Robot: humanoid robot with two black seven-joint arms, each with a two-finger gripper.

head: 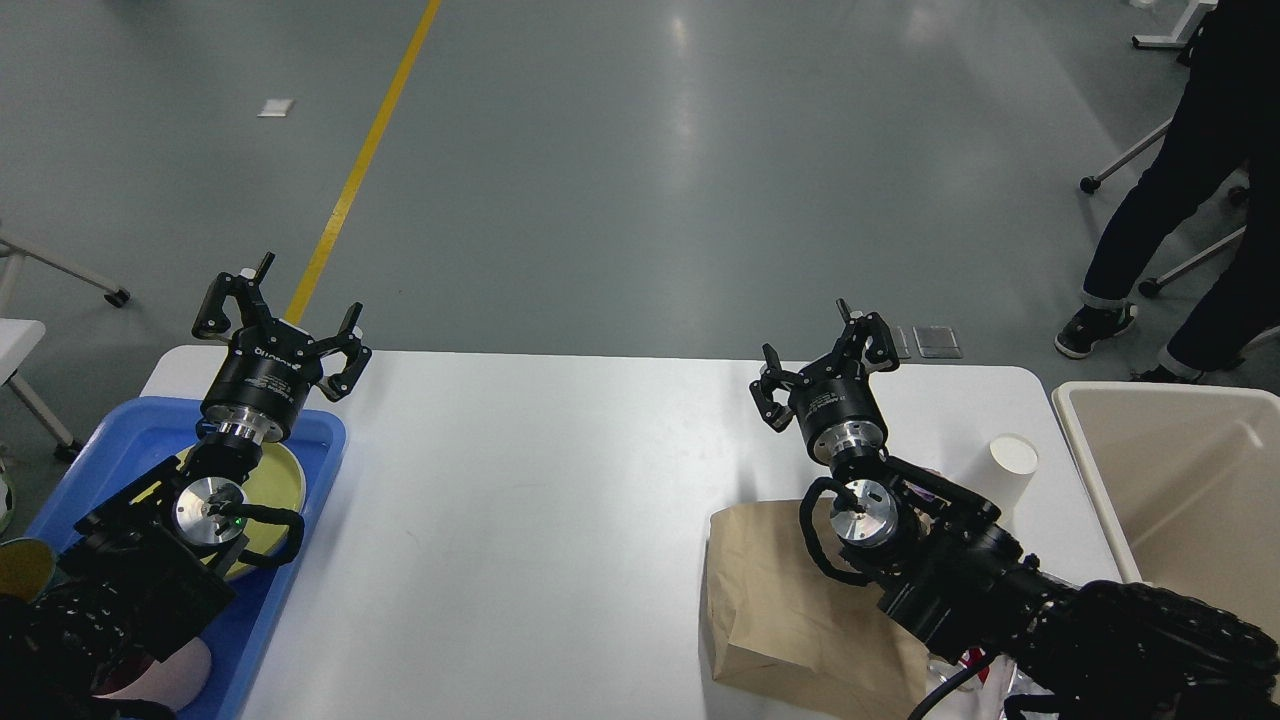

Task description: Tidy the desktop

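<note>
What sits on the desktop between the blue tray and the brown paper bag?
Nothing: in the head view, the desktop is bare white between the blue tray and the brown paper bag.

Mostly plastic and paper on this setup

Desktop [560, 520] looks smooth matte white, blue tray [300, 500] is glossy plastic, the brown bag [760, 600] is creased kraft paper, cup [1008, 472] looks like paper, beige bin [1180, 500] is dull plastic.

Both arms raised, left claw [283, 303] and right claw [822, 362] spread wide, empty.
</note>
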